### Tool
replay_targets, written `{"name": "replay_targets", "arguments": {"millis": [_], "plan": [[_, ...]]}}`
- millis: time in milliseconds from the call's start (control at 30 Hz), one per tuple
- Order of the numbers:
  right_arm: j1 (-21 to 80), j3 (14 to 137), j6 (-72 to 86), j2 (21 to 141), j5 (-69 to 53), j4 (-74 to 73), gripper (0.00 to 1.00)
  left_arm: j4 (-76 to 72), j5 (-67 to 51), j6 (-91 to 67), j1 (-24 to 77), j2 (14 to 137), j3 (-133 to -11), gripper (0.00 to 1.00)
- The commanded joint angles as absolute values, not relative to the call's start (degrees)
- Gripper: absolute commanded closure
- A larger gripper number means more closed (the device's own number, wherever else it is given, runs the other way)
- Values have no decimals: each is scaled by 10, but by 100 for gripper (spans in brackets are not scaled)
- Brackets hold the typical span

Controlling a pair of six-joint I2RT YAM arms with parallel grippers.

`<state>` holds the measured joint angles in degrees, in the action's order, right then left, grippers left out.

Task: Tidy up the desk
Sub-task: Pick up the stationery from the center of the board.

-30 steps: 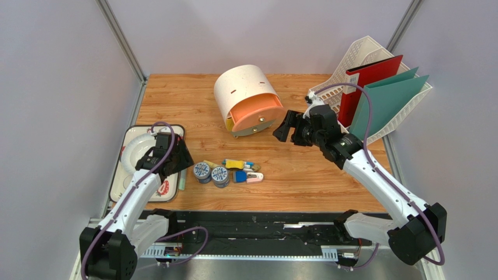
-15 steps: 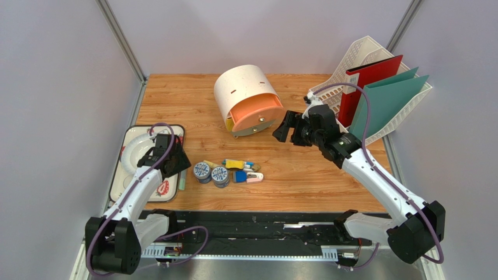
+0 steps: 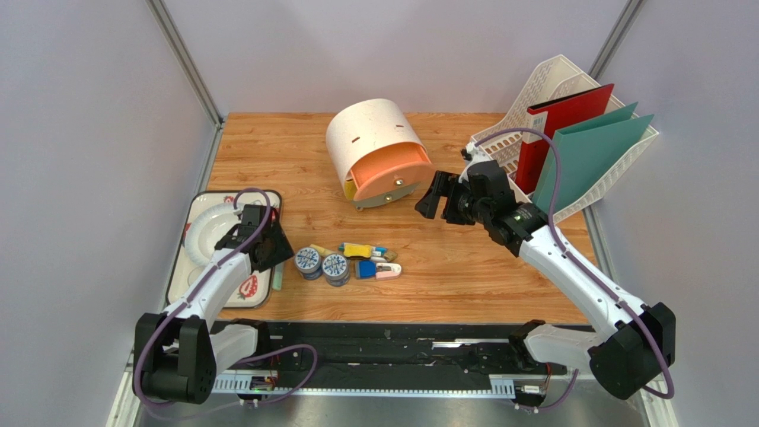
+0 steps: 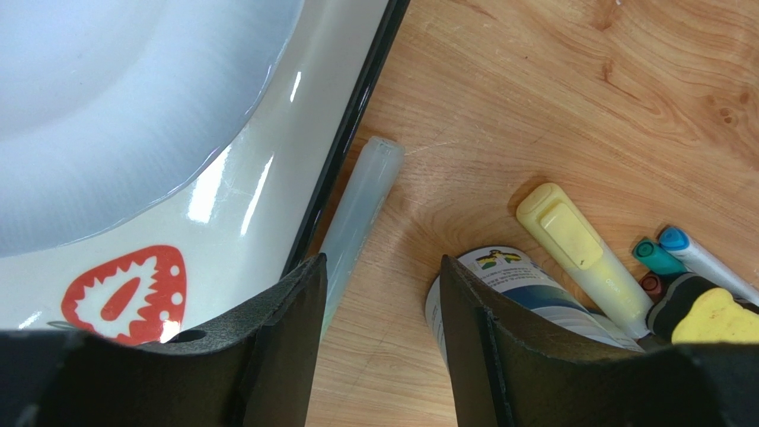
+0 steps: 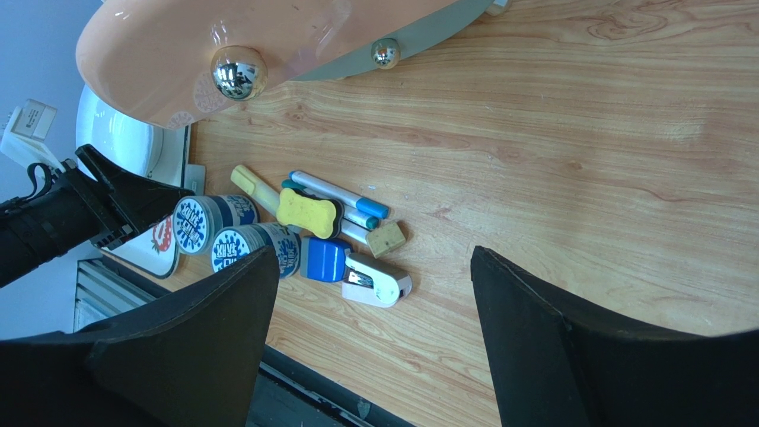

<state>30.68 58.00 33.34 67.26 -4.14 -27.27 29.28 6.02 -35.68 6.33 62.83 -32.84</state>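
The desk [image 3: 472, 267] is light wood-grain. Near its front lies a stationery cluster: two lidded jars [image 3: 322, 263], a yellow highlighter [image 4: 570, 242], markers [image 4: 681, 253], a yellow bone-shaped eraser [image 5: 307, 212], a blue item [image 5: 325, 260] and a white stapler [image 5: 379, 281]. A pale translucent tube [image 4: 361, 209] lies against the tray's edge. My left gripper [image 3: 274, 251] is open and empty, low over bare wood between that tube and a jar. My right gripper [image 3: 430, 195] is open wide and empty, beside the orange drawer [image 3: 390, 173].
A cream cylindrical organizer [image 3: 370, 133] holds the orange drawer with a metal knob [image 5: 239, 71]. A white strawberry-print tray [image 3: 258, 289] with a white plate [image 3: 207, 227] sits at the left. A white file rack [image 3: 543, 80] with red and green folders stands at the back right.
My left gripper has come down toward the table. My right gripper has stayed beside the orange drawer. Nothing was grasped.
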Motion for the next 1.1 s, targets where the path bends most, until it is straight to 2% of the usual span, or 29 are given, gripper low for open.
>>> {"name": "replay_targets", "arguments": {"millis": [0,600,900,967,1067], "plan": [[308,579,328,673,-44,-264,18,276,54,-355,61,645,-337,42],[308,577,325,678,-45,-265,18,275,30,-335,61,715,-364,43],[308,579,323,681,-46,-266,18,272,13,-316,61,751,-377,48],[307,579,323,680,-46,-265,18,272,12,-314,61,752,-378,53],[308,580,323,680,-45,-267,18,271,11,-313,62,754,-378,56]]}}
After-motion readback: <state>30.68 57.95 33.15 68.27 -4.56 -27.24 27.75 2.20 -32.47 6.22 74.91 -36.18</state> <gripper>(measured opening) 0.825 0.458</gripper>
